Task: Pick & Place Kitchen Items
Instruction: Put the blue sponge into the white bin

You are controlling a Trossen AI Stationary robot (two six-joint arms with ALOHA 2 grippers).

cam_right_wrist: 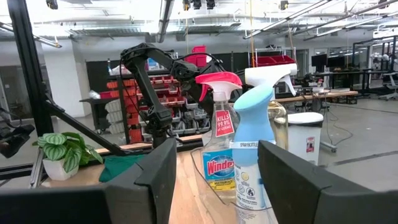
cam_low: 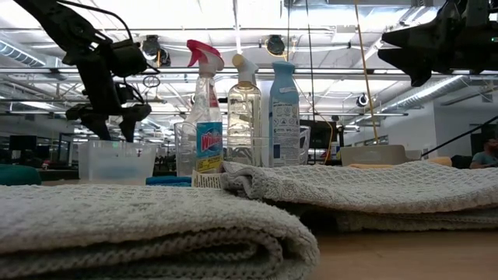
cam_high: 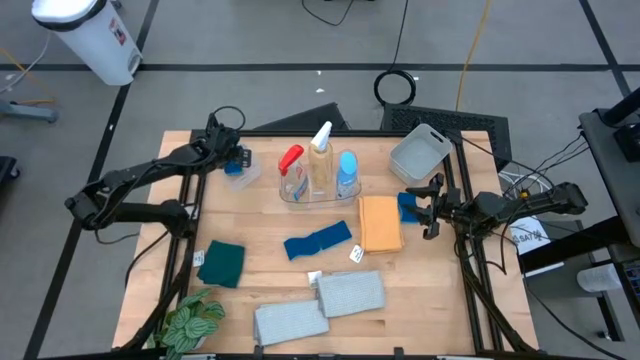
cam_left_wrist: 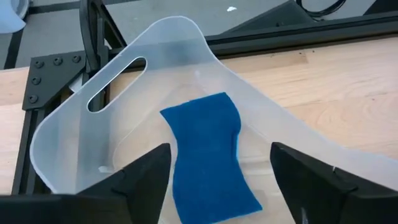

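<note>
the left gripper point(cam_left_wrist: 217, 180) hung with fingers apart over the clear tub point(cam_left_wrist: 68, 143) near the bench's far left corner, the blue sponge point(cam_left_wrist: 208, 152) lying loose inside as if dropped, while the right gripper point(cam_high: 432, 207), fingers apart and empty, waited by the right edge.

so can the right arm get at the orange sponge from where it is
Probably yes. The right gripper hangs open just beside the orange sponge, at the sponge's right edge. The sponge lies flat on the table with nothing on top of it; only a blue item sits close by the gripper.
</note>
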